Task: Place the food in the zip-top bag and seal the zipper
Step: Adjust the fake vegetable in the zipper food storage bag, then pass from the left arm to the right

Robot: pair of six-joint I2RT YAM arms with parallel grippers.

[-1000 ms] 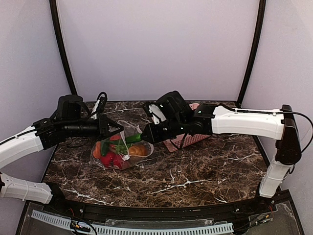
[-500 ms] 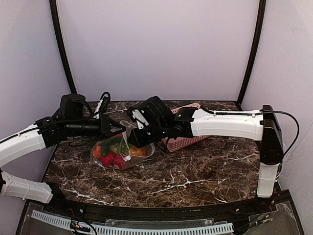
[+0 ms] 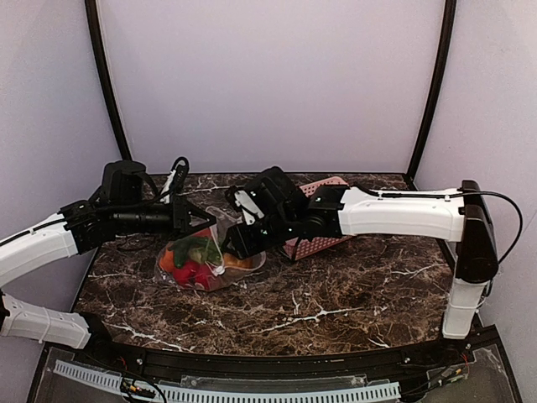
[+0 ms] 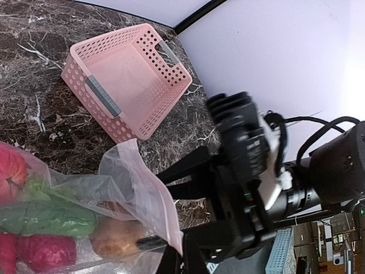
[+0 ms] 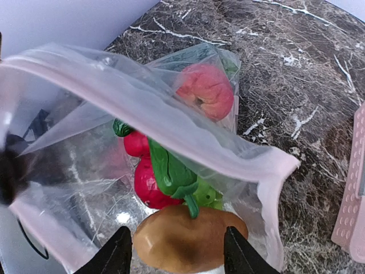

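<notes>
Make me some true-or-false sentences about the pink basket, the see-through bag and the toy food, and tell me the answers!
1. The pink slotted plastic basket has nothing in it. True.
2. The clear plastic zip-top bag is zipped shut. False: its mouth gapes open, with the left gripper pinching its edge.
3. A long green toy cucumber lies inside the bag. True.
4. The brown toy potato lies outside the bag. False: it sits in the bag's mouth, between the spread fingers of the right gripper.
5. Some red toy pieces are in the bag too. True.
</notes>
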